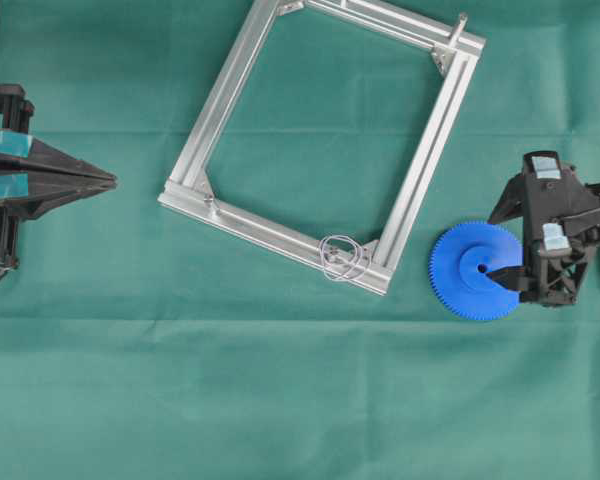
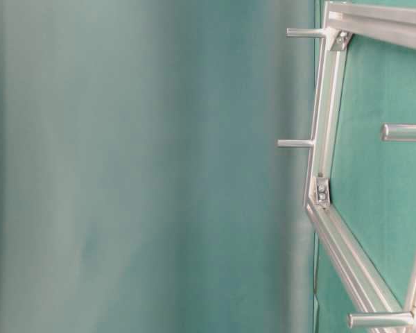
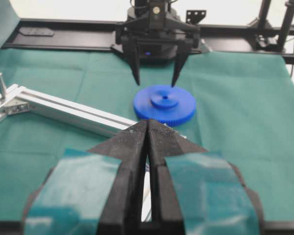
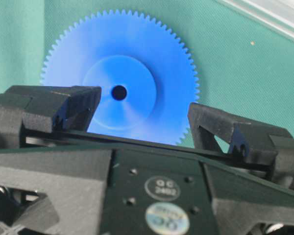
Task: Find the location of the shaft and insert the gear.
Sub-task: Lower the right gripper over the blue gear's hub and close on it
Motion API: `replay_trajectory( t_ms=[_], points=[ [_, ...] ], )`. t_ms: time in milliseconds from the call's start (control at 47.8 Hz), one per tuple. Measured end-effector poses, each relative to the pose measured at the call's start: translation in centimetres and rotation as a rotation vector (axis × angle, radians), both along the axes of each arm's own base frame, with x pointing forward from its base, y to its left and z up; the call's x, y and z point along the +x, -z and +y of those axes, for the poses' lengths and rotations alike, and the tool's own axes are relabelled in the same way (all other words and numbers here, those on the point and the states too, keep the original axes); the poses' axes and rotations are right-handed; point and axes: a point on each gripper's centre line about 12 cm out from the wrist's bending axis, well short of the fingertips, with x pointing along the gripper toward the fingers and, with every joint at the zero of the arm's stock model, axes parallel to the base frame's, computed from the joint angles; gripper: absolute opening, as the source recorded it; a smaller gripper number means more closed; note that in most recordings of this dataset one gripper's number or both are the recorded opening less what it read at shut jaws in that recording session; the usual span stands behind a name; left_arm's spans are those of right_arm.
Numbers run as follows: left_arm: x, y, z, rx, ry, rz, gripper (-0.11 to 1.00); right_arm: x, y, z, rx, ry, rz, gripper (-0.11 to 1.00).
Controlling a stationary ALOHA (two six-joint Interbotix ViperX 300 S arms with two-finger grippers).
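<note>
Fingers, right gripper: two black tapered fingers, spread wide, nothing between them. They point down at the gear, tips over its far edge in the left wrist view, one to each side of the raised hub. In the right wrist view the finger ends frame the hub and its dark centre hole. Contact with the disc cannot be told; no grip is made.

Fingers, left gripper: pads pressed together with only a thin slit between them, holding nothing, well apart from the gear, beyond the aluminium frame.

Gear: bright blue toothed disc, lying flat on the green cloth, hub up, just outside the frame's nearest corner and below the right gripper.

Shaft: short silver pin with thin wire loops round its base, standing on the frame rail near the corner closest to the gear. Near the gear, not touching. Bare; nothing is threaded on it.

Other pin: longer plain grey post at another frame corner, further from the gear. No wire loops.

Progress, as judged: early. The gear is neither grasped nor lifted. Remaining: close on the gear, raise it, carry it over the looped shaft, line up the centre hole, lower it on.
</note>
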Motion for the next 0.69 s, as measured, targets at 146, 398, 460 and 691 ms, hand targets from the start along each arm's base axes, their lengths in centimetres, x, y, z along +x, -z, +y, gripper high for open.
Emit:
replay_trajectory(
  t_ms=[146, 398, 460, 691],
  points=[
    [0.0, 0.0, 0.0, -0.003, 0.000, 0.001, 0.01, 0.3, 0.5, 0.4, 0.004, -0.009, 0.002, 0.91],
    [0.0, 0.0, 0.0, -0.005, -0.002, 0.000, 0.01, 0.5, 1.1, 0.8, 0.018, 0.003, 0.007, 0.91],
    [0.0, 0.0, 0.0, -0.005, -0.002, 0.000, 0.01, 0.6, 1.2, 0.9, 0.019, 0.000, 0.011, 0.91],
    [0.0, 0.0, 0.0, -0.005, -0.002, 0.000, 0.01, 0.7, 1.8, 1.1, 0.027, 0.013, 0.016, 0.91]
  ],
)
